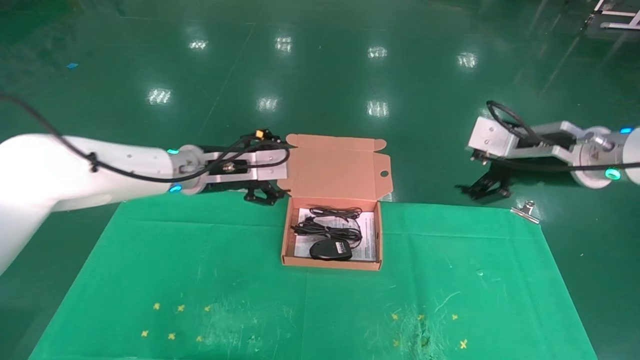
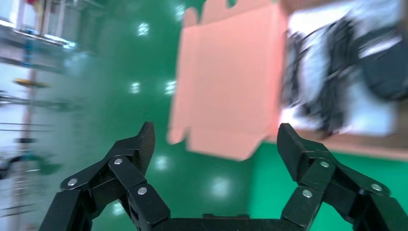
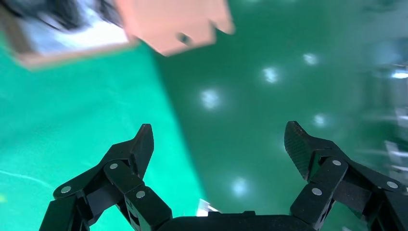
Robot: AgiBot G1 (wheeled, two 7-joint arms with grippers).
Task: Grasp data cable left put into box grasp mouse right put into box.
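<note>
On the green tabletop (image 1: 200,260) the box (image 1: 332,264) sits open, the mouse (image 1: 330,249) at its near end with the cable (image 1: 327,229) bundled just behind it on a white leaflet (image 1: 369,235), the cord loops hard to tell apart. Beyond, the lid (image 1: 336,167) leans back. The left gripper (image 2: 215,144) hovers beside the lid, partly hidden under its arm, the right gripper (image 3: 219,144) well off past the tabletop's far right edge near a metal clip (image 1: 526,210); both have jaws spread apart, holding nothing.

Salmon-orange box (image 1: 336,167), black mouse (image 1: 330,249), green cloth (image 1: 200,260).
</note>
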